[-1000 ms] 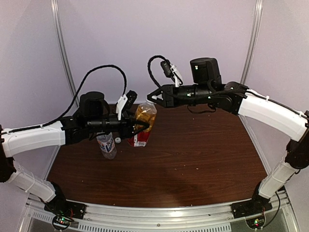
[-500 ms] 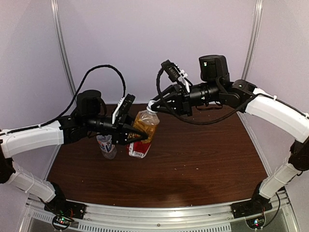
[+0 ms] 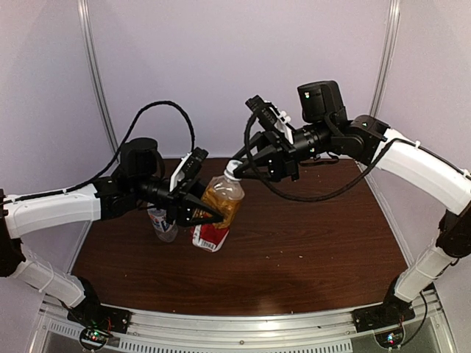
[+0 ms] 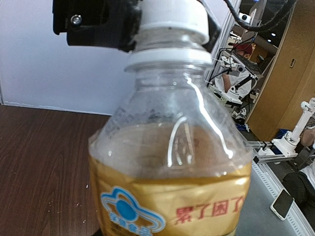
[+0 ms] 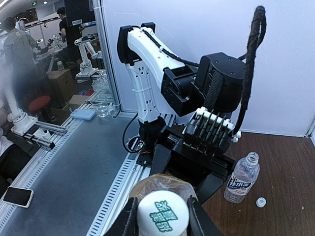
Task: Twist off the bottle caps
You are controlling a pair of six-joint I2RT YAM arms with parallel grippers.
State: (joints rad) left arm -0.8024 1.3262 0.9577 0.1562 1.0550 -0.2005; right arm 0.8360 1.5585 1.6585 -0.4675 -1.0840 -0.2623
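My left gripper (image 3: 208,215) is shut on the amber bottle (image 3: 218,211) with the red-yellow label and holds it tilted above the table; its body fills the left wrist view (image 4: 170,167). Its white cap (image 3: 232,168) is on the neck, and my right gripper (image 3: 237,168) is shut on it; the cap shows between my fingers in the right wrist view (image 5: 163,214) and at the top of the left wrist view (image 4: 171,17). The clear bottle (image 3: 162,221) with the white-grey label stands uncapped behind my left arm (image 5: 242,178). Its loose cap (image 5: 261,201) lies on the table beside it.
The brown table (image 3: 309,235) ends at a metal rail (image 3: 235,327) at the near edge. White walls and metal posts (image 3: 96,81) stand behind and at the sides.
My left gripper has tilted the base of the amber bottle slightly toward the front. My right gripper has risen slightly and is still on the cap.
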